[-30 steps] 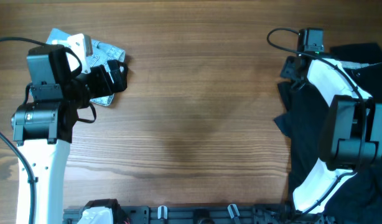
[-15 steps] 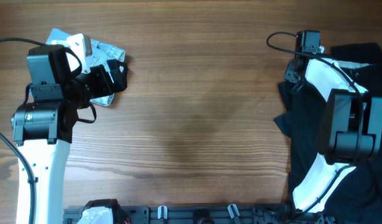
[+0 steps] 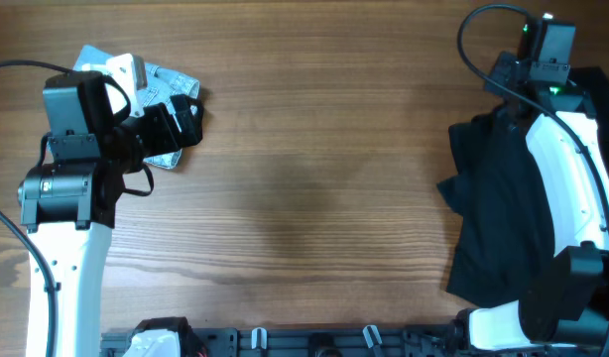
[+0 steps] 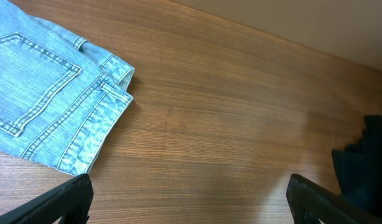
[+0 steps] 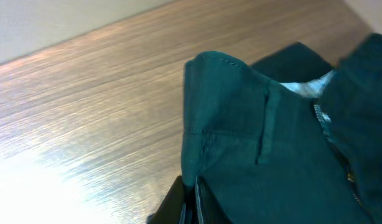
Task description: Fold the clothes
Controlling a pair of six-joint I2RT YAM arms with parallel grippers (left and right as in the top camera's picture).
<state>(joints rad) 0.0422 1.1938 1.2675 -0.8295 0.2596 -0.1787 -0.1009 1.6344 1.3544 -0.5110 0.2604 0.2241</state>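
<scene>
Starting farthest left of the dark heap [image 3: 488, 228], the light-blue denim pair [image 4: 48, 106] lies flat on the tabletop [image 3: 324, 178], well apart from the heap. The left gripper [image 4: 190, 196] hovers over the denim's heap-facing edge, its jaws spread wide and holding nothing. Bare wood runs from there to the heap, which sprawls under the right arm. At the heap's far corner the right gripper [image 5: 190, 198] has its jaws all but closed on a fold of one dark garment [image 5: 241, 124], at a seamed corner near what looks like a waistband. A pale lining [image 5: 303, 84] shows just behind it.

The step in hand seems to be drawing this one piece off the heap. To do it well, the pull should go low and slow toward the bare wood left of the heap, so neighbouring garments do not drag along. Whether only one layer is pinched I cannot tell. The piece then wants spreading flat before any fold.
</scene>
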